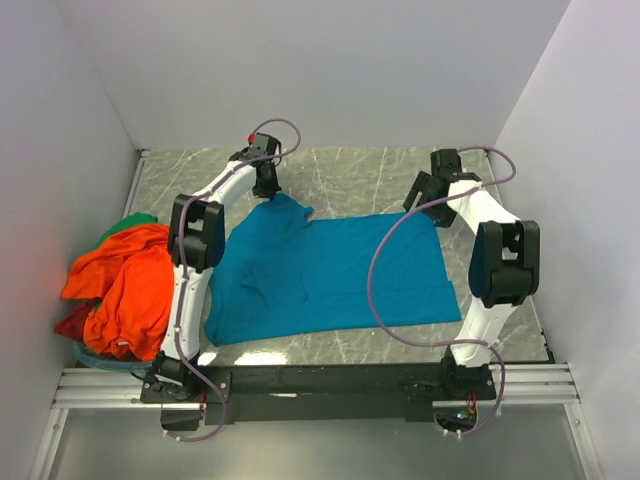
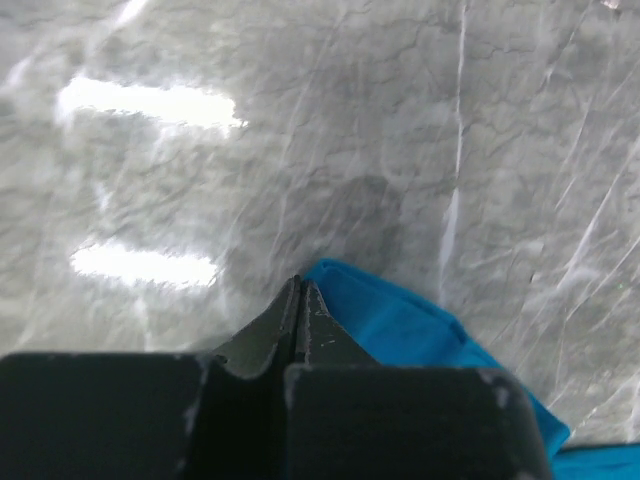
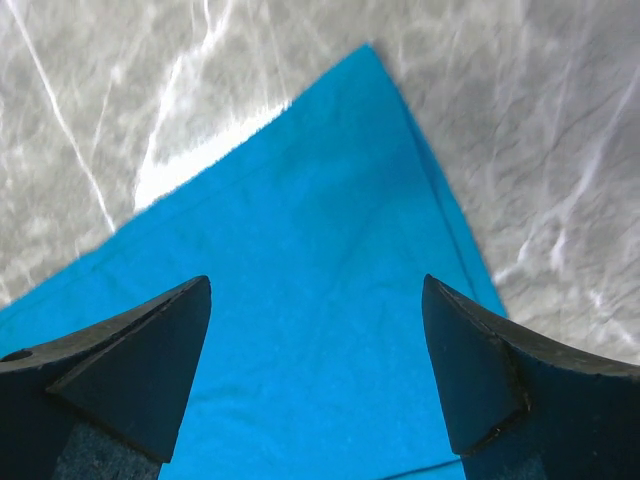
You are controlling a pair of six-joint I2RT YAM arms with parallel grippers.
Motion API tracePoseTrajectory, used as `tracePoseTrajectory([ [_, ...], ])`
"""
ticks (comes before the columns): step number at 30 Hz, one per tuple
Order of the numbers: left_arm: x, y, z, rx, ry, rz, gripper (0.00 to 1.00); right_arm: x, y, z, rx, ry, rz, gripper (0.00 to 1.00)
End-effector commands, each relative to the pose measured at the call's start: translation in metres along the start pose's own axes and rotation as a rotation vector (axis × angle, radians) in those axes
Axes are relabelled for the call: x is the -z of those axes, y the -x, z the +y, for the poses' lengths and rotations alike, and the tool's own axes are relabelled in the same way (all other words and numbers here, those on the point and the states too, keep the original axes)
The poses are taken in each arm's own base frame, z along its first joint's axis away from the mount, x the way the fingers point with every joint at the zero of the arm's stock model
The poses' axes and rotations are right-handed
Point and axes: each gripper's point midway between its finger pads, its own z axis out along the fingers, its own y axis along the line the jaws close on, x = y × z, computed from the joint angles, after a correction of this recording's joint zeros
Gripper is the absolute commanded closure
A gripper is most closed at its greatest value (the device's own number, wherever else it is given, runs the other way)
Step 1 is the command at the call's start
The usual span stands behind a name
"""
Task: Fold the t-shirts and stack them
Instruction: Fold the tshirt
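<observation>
My left tool (image 2: 300, 292) sitting pressed together at teal shirt (image 1: 330, 275) corner, catch unclear; right tool (image 3: 316, 284) hovering spread over other corner. Shirt light, limp; I'm judging corner pinches best.

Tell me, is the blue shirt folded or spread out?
Partly folded. The teal shirt lies wide and mostly flat on the table, wrinkled toward its left; the right wrist view shows its corner lying smooth.
</observation>
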Motion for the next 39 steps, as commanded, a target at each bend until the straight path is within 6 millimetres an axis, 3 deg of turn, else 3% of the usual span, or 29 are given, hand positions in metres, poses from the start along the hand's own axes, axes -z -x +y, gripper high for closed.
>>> tracePoseTrajectory([
  [1, 0.049, 0.050, -0.010, 0.007, -0.029, -0.168, 1.00, 0.006, 0.032, -0.002, 0.010, -0.054, -0.066, 0.08],
  [9, 0.069, 0.049, -0.011, -0.002, -0.075, -0.199, 1.00, -0.024, 0.042, -0.007, 0.028, -0.148, -0.025, 0.09],
  [16, 0.084, 0.036, -0.011, 0.007, -0.105, -0.179, 1.00, -0.044, 0.069, -0.003, 0.043, -0.189, -0.060, 0.16],
  [20, 0.090, 0.029, -0.009, 0.012, -0.115, -0.173, 1.00, -0.058, 0.069, -0.006, 0.053, -0.215, -0.038, 0.27],
  [39, 0.098, -0.007, -0.004, 0.030, -0.159, -0.112, 1.00, -0.089, 0.049, -0.017, 0.092, -0.253, 0.017, 0.37],
])
